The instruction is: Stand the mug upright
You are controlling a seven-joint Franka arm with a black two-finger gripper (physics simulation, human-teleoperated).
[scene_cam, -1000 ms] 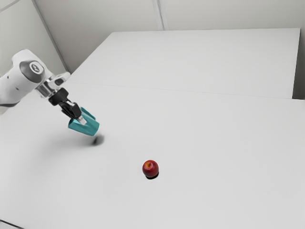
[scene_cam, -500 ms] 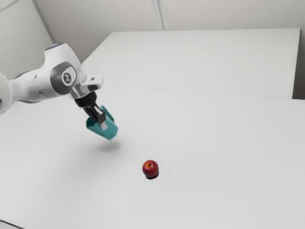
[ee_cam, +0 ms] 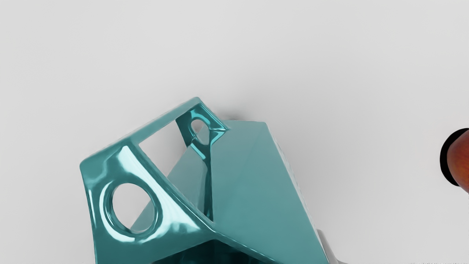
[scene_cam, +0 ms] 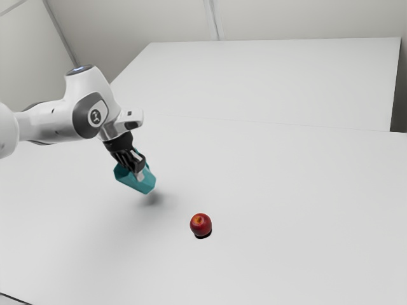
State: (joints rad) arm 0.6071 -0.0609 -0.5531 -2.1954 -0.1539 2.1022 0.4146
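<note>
The teal mug is tilted low over the table, its base end slanting down toward the exterior view's right, with a dark shadow under that end. My gripper is shut on the mug, one pale fingertip against its outer wall; the other finger is hidden. In the wrist view, the mug has its angular handle raised at one side and its dark opening close to the hand. One grey fingertip lies along the wall away from the handle. Whether the mug's lower edge touches the table cannot be told.
A red apple sits on the white table, a short way from the mug toward the exterior view's right and nearer the camera. Part of this apple appears in the wrist view, on the side of the mug opposite the handle.
My arm has carried the tilted mug toward the exterior view's right, closer to the apple, and most recently a little lower. The apple has stayed where it was.
</note>
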